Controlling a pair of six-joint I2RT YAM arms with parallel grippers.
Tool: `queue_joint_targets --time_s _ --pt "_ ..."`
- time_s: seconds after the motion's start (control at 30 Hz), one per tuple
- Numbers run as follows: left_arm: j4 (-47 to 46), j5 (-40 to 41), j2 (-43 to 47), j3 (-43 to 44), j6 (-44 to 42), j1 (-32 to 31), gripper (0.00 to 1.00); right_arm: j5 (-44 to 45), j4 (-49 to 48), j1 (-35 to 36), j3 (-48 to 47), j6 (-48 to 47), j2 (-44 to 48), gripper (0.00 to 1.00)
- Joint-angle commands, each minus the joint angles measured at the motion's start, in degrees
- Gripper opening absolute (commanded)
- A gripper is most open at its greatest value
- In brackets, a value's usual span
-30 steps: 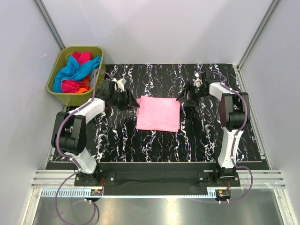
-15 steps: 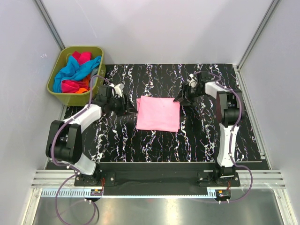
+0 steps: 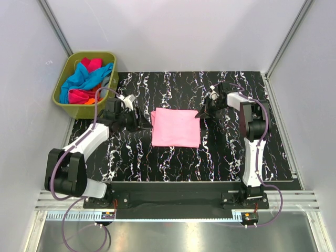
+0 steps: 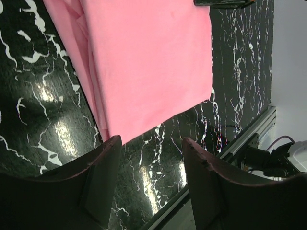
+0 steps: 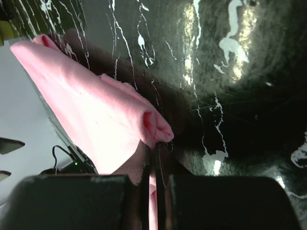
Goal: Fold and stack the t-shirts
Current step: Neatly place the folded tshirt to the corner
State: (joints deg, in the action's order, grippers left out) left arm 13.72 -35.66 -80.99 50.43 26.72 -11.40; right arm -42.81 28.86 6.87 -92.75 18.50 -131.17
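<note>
Seen from above, a black table [image 3: 220, 152] with white marbling fills the middle of the scene. An olive-green bin [image 3: 79, 110] stands off its 10 o'clock corner. The bin holds a loose heap of t-shirts [image 3: 86, 80] in bright blue, magenta and orange, with a little grey at the right side.

The left arm reaches from its base at 7 o'clock towards the centre. The left gripper [image 3: 146, 122] sits at 9 o'clock from a folded pink t-shirt [image 3: 177, 127], just beside its left edge. In the left wrist view this gripper [image 4: 151, 177] has its two dark fingers [image 4: 103, 182] set fairly wide apart. Only bare table shows between them, and the folded corner of the shirt [image 4: 148, 62] lies just beyond their tips.

The pink t-shirt lies flat near the centre of the table, folded into a near-square shape with stacked layers showing along its left side.

The right arm rises from its base at 5 o'clock and bends back towards the shirt. The right gripper [image 3: 200, 113] meets the shirt at its 2 o'clock corner. In the right wrist view this gripper [image 5: 156, 191] is closed tight, with a thin layer of pink cloth pinched between its fingers. The shirt [image 5: 96, 115] rises there into a rounded, lifted fold above the table.
</note>
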Motion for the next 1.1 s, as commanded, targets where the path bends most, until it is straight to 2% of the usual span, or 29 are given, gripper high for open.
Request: queue_joint_targets --time_s 0.0,0.1,0.23,0.5,0.63,0.73,0.83,0.93,1.07 --pt "-1.1 -1.4 4.0 -1.9 0.9 0.2 0.58 6.9 1.0 0.5 0.6 0.6 4.9 0.00" --pt "-1.1 -1.4 5.9 -3.4 0.6 0.2 0.58 10.9 4.6 0.3 1.4 -0.7 8.1 0.00" --pt "-1.1 -0.9 6.9 -4.5 0.0 0.3 0.58 20.5 11.4 -0.8 1.3 -5.9 11.3 0.00" --pt "-1.0 -3.4 6.4 -3.8 -1.8 0.2 0.57 39.3 19.3 -6.5 -6.5 -12.2 11.8 0.00" --pt "-1.0 -5.3 5.7 -3.0 -3.3 0.3 0.57 44.9 19.2 -12.1 -15.8 -10.1 6.7 0.00" --pt "-1.0 -6.4 5.6 -2.8 -3.4 0.2 0.57 49.1 18.3 -14.3 -26.6 -7.3 0.4 0.00" --pt "-2.4 -7.1 5.4 -3.6 -2.3 -0.2 0.57 50.3 17.7 -15.7 -41.0 -4.3 -7.1 0.00" --pt "-3.4 -8.2 4.0 -3.9 -1.5 -0.6 0.57 51.1 17.4 -16.6 -51.7 -2.9 -14.4 0.00" --pt "-3.8 -9.5 1.6 -2.5 -0.8 -1.5 0.57 52.5 15.7 -17.2 -61.1 -1.9 -22.7 0.00"
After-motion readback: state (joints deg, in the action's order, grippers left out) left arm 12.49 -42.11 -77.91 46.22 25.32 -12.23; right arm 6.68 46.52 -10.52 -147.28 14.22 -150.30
